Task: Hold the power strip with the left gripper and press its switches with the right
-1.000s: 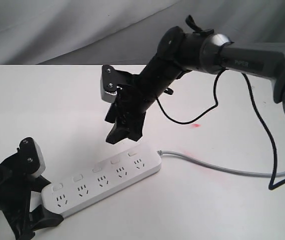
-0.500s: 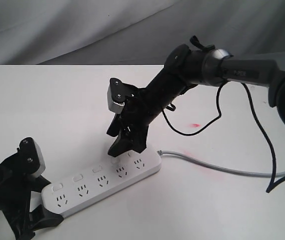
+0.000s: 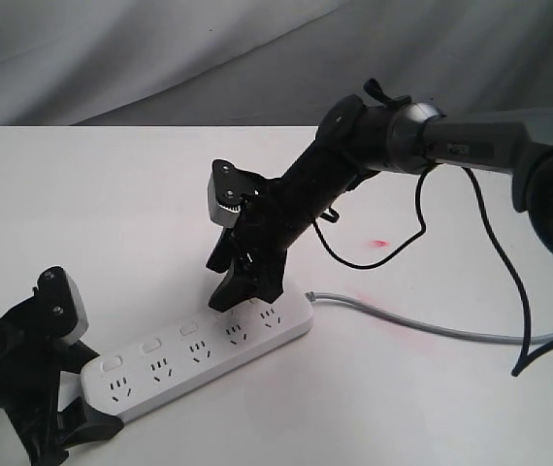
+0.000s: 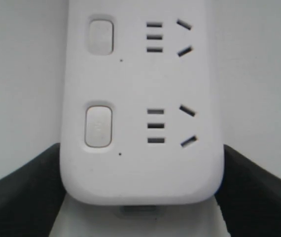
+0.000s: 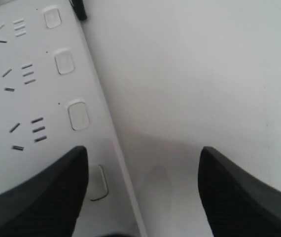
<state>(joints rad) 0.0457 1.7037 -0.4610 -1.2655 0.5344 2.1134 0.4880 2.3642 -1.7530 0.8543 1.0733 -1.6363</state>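
Here, in the exterior view, the power strip [image 3: 199, 354] lies slantwise on the white table [image 3: 112, 194], its near rounded end at the lower left and its grey cable [image 3: 422, 325] running off from the far end toward the right edge. The left gripper [image 3: 87, 403] sits at the lower left corner, closed on that near end, with one black finger showing just beside the strip's side. The right gripper [image 3: 247, 291] points steeply down from its long dark arm [image 3: 471, 146]. Its tips come down over the far end of the row of switches [image 3: 150, 344], at the fourth and fifth sockets. A loose black cable [image 3: 495, 233] hangs from the arm, and a small red mark [image 3: 380, 243] lies on the table beyond the strip.

In the left wrist view the strip's rounded end fills the middle, two switches and two socket sets in sight. A black finger [image 4: 17, 197] lies against each side, so the clamp grasps the strip across its width.

In the right wrist view the jaws stand wide apart. One finger [image 5: 32, 192] hangs over the strip and partly hides a switch, while the other is over bare table. Three more switches run along the strip's edge beyond it. Whether the finger touches the strip cannot be told
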